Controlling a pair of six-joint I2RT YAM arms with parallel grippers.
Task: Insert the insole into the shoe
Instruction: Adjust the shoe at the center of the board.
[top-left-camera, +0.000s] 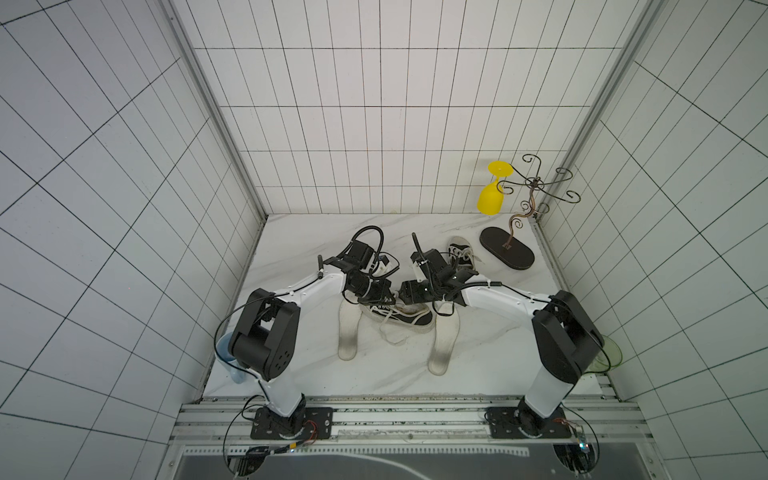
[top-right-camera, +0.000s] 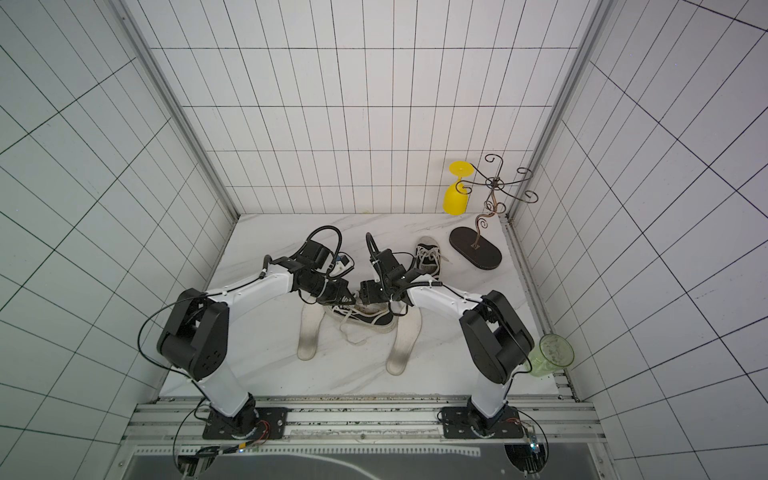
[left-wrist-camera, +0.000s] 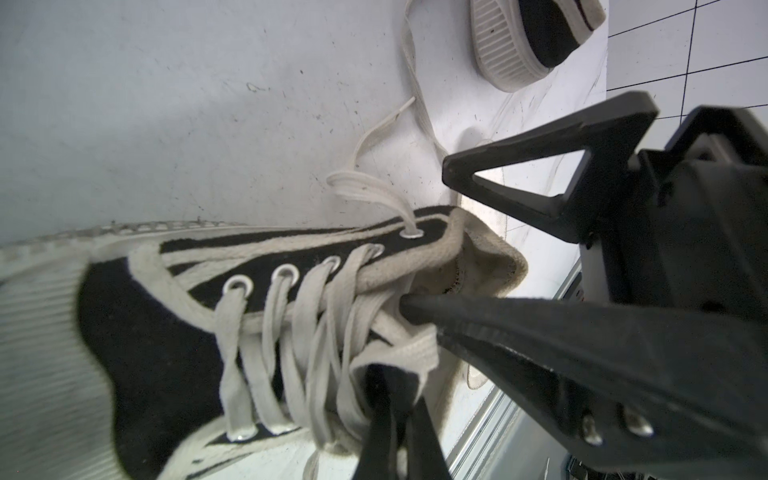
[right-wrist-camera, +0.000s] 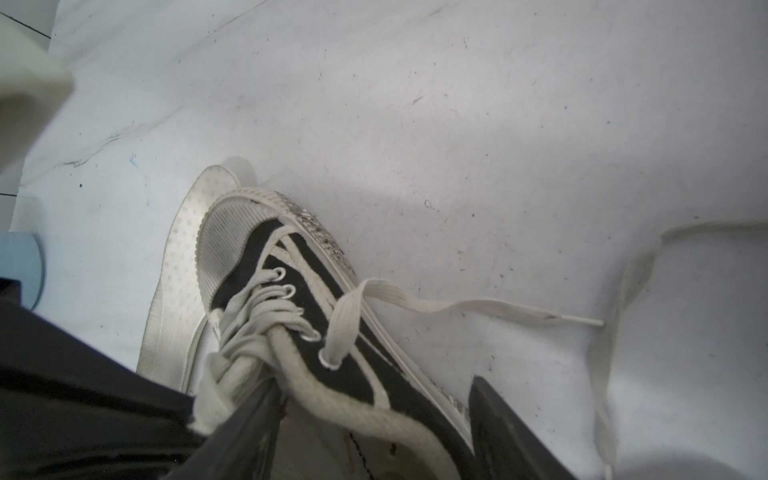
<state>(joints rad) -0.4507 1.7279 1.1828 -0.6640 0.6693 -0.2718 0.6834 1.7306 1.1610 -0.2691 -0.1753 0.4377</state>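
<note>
A black-and-white laced shoe (top-left-camera: 409, 319) (top-right-camera: 370, 318) lies mid-table, its toe resting on the far end of the left white insole (top-left-camera: 348, 332) (right-wrist-camera: 174, 282). A second white insole (top-left-camera: 444, 336) lies just right of the shoe. My left gripper (top-left-camera: 392, 296) (left-wrist-camera: 399, 399) is shut on the shoe's tongue at the top of the laces. My right gripper (top-left-camera: 407, 308) (right-wrist-camera: 374, 428) is open and straddles the shoe's side wall. One finger (left-wrist-camera: 419, 309) is inside the opening and the other is outside.
A second shoe (top-left-camera: 461, 253) lies behind my right arm. A wire stand on a dark oval base (top-left-camera: 507, 249) holds a yellow glass (top-left-camera: 491, 199) at the back right. A green cup (top-right-camera: 550, 355) stands at the right edge. A blue cup (top-left-camera: 226, 353) stands at the left edge. Loose laces (top-left-camera: 390, 332) trail toward the front.
</note>
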